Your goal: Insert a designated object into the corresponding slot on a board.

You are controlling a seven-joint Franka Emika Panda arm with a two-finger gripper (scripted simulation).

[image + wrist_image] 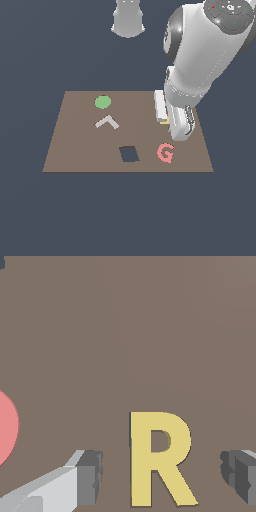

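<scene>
One arm, one claw point(160, 476), one board point(75, 145).

Item 1, yellow R point(159, 458): lies flat on the board in the lower middle of the wrist frame, between the two grey fingers point(90, 476), with clear gaps on both sides. In the exterior view only a yellow sliver point(164, 121) shows at the claw's edge, right of centre. A thin dark line runs along its left stem; whether it sits in its slot or beside it cannot be told, and no separate R-shaped cutout is visible.

Item 2, claw: spread wide, holding nothing, low over the board.

Item 3, other board features: green disc point(103, 102) upper left, pale angle piece point(107, 122) below it, dark square cutout point(129, 154) lower centre, pink G point(165, 153) lower right.

Handling note (judgement): keep the R centred between the fingers, close evenly on its straight sides, lift level without twisting; align the letter's edges with the cutout before lowering.

Item 4, surroundings: plain dark blue-grey ground around the board; a pale cylindrical base point(128, 17) at top centre.
</scene>
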